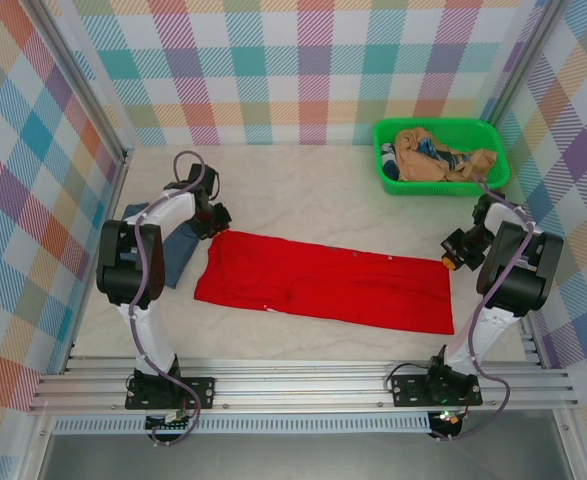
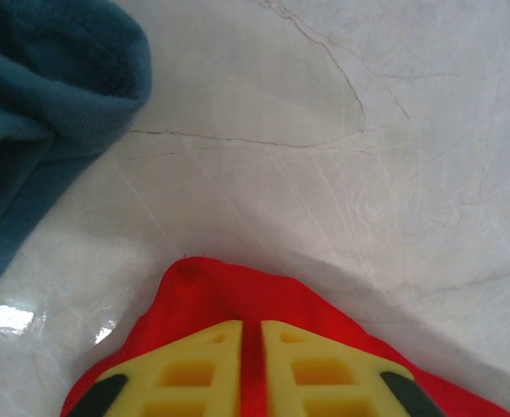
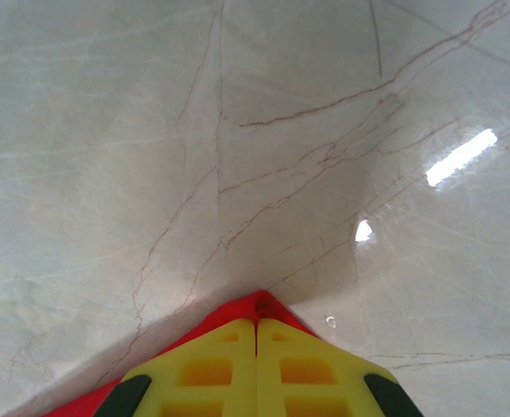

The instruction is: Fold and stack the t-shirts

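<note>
Marble table (image 1: pixel 303 190): left gripper (image 2: pixel 252 334) and right gripper (image 3: pixel 256 326) each pinch a red shirt (image 1: pixel 323 285) corner, jaws near-closed on cloth. Blue shirt (image 2: pixel 37 104) up-left of left jaws.

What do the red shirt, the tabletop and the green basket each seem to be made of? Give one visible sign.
Red shirt: soft matte cloth, limp and creased. Tabletop: hard and glossy, veined like marble, with glare; stone or laminate, unclear. Green basket: probably moulded plastic, rigid rim, uniform bright colour.
</note>
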{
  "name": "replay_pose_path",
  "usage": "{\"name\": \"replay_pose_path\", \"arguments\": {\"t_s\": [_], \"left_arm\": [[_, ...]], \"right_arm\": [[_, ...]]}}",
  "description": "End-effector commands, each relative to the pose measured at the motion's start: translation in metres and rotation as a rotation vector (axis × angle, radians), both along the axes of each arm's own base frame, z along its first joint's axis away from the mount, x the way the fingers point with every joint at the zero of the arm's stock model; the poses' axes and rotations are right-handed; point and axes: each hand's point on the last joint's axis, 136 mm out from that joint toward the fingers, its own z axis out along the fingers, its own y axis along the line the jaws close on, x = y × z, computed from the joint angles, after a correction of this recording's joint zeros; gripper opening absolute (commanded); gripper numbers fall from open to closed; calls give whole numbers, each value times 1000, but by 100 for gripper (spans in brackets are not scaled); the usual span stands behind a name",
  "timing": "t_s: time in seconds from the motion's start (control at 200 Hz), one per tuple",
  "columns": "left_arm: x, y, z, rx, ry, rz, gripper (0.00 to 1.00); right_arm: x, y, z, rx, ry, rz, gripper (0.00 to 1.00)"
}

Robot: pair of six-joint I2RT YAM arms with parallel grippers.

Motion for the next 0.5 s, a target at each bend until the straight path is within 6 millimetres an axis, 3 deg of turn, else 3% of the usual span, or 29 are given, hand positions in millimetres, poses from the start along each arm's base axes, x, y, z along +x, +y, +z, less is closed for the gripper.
{"name": "replay_pose_path", "arguments": {"t_s": [0.0,0.04,0.185,0.495], "left_arm": [[9,0,-6,1,-2,17,5],[13,1,-1,6,-16,25,0],[20,3,21,-6,-43,50,0],[19,17,35,-70,0,151,0]], "right_arm": [[4,-2,10,-1,-10,-14,0],[5,-2,12,-2,-14,-13,0],[7,-8,18,-27,-5,-12,0],[10,-8,11,-15,23,-17,0]]}}
